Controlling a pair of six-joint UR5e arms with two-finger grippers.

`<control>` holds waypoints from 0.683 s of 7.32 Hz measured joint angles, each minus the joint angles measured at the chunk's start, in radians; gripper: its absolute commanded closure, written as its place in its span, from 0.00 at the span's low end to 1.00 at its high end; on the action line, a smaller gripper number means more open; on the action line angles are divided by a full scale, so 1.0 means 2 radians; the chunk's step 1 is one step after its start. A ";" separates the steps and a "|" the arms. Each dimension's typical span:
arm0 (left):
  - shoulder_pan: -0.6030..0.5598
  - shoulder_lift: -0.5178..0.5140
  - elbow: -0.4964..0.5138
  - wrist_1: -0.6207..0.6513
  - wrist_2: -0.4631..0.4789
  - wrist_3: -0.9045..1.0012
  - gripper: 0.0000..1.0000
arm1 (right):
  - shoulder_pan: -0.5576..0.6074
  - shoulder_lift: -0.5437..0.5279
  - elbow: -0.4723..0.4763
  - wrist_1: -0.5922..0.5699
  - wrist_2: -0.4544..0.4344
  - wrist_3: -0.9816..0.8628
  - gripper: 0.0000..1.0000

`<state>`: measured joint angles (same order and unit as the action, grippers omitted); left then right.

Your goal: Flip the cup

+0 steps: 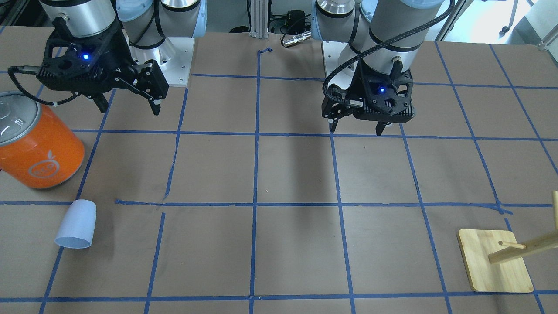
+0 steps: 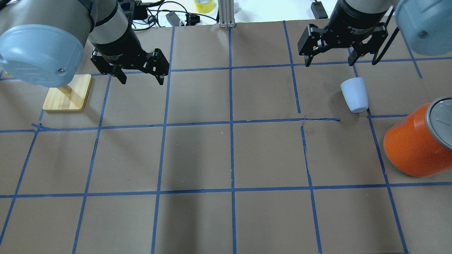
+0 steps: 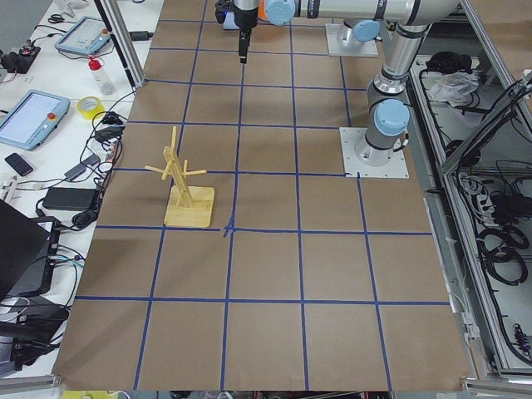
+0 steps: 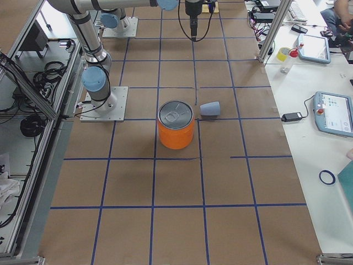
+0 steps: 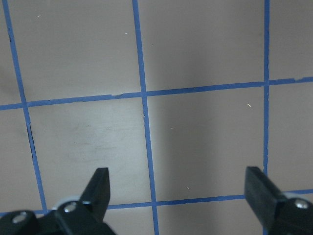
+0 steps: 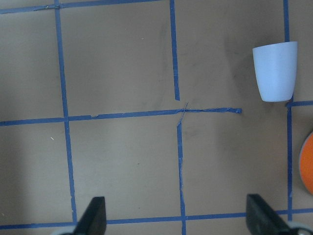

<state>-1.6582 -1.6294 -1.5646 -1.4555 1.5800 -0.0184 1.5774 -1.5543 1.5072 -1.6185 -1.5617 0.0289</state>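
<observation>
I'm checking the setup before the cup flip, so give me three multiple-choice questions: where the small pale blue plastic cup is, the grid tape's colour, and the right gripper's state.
1. The small pale blue plastic cup lies on the robot's: A left; B right; C middle.
2. The grid tape is: A blue; B red; C yellow.
3. The right gripper is: A shut on the cup; B shut, empty; C open, empty.
Answers: B, it lies in the overhead view's right half, beside the large orange can with a silver lid; A, every line is blue; C, its jaws stand apart, holding nothing.
</observation>
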 measured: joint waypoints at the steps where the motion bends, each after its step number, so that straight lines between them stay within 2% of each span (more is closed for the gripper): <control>1: 0.000 -0.001 0.000 0.002 0.000 0.000 0.03 | -0.034 0.006 0.000 -0.010 0.003 -0.024 0.00; 3: 0.000 -0.001 -0.001 0.004 0.000 0.000 0.03 | -0.108 0.029 0.003 -0.028 0.004 -0.102 0.00; 5: 0.000 -0.002 -0.005 0.006 0.000 0.000 0.03 | -0.135 0.091 0.007 -0.098 0.002 -0.147 0.00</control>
<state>-1.6582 -1.6338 -1.5744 -1.4442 1.5796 -0.0184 1.3070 -1.3715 1.5206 -1.8145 -1.5575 -0.2651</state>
